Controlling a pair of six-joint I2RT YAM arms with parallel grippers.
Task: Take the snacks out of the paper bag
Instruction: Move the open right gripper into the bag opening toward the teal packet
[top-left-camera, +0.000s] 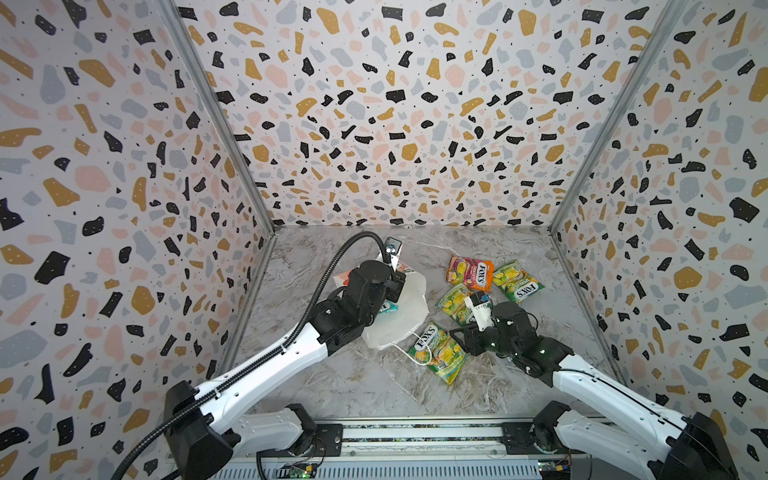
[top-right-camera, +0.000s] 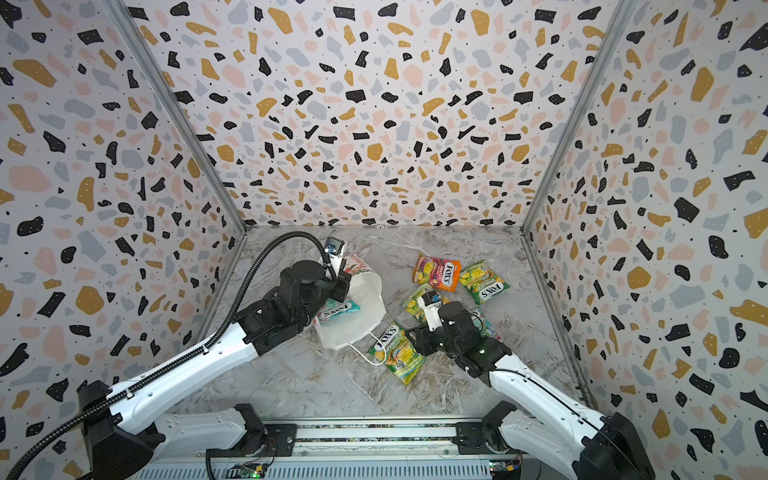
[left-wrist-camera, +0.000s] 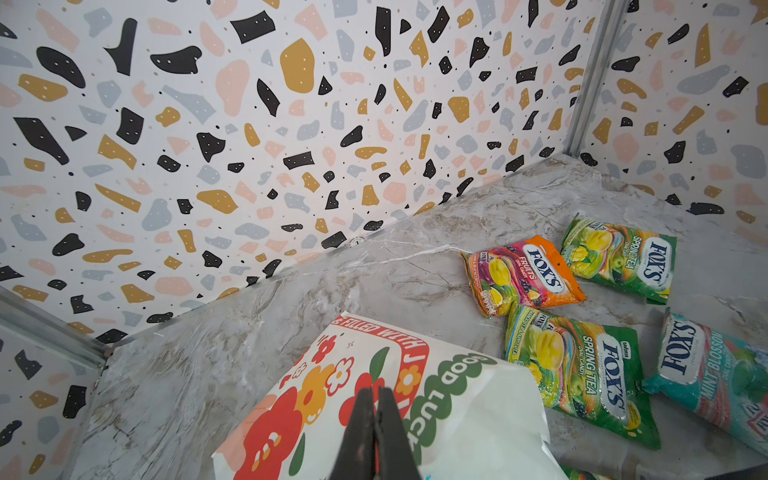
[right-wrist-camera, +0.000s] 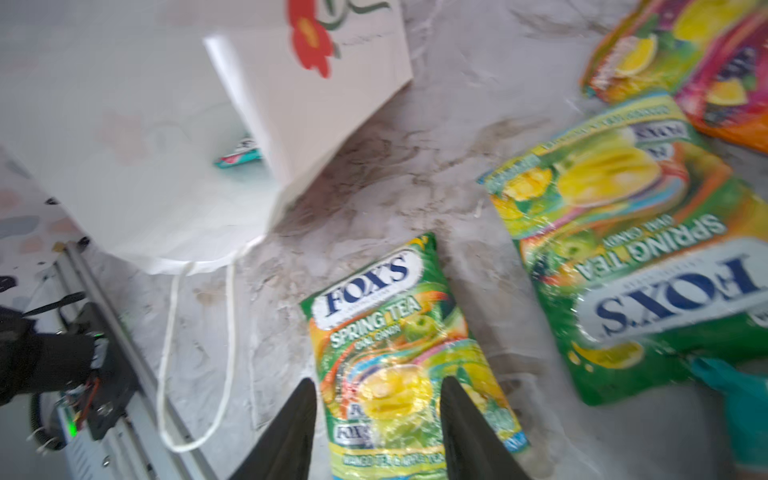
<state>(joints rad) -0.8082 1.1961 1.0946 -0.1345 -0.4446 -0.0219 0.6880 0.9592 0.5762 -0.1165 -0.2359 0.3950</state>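
Observation:
The white paper bag lies tipped on its side left of centre, mouth toward the front. My left gripper is shut on its printed wall. One teal snack sits inside the bag. On the marble lie an orange-pink packet, three green-yellow packets and a teal packet. My right gripper is open, its fingers in the air, clear of the front green-yellow packet, which lies flat.
The bag's white cord handle loops onto the table beside the front packet. Terrazzo-patterned walls close in the left, back and right. A metal rail carrying both arm bases runs along the front edge.

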